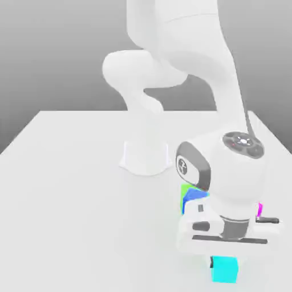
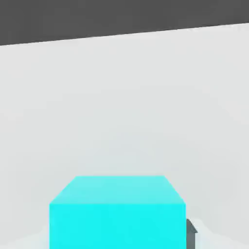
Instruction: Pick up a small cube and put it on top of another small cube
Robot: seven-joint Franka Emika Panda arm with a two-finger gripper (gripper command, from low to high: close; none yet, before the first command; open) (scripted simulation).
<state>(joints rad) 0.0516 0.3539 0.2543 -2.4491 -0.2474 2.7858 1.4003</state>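
The small cube, plain cyan, sits on the white table near its front edge, right under my hand. My gripper has come down around it, and a dark finger lies against the side on the exterior view's left. In the hand view the cyan cube looms close, with one dark finger pressed to its side. The jaws look shut on the cube, which still rests on the table. Behind the hand, a green cube, a darker blue cube and a magenta cube are partly hidden.
The arm's white base stands at the middle of the table. The wrist and hand cover most of the cluster of cubes. The table's front edge is close to the cyan cube.
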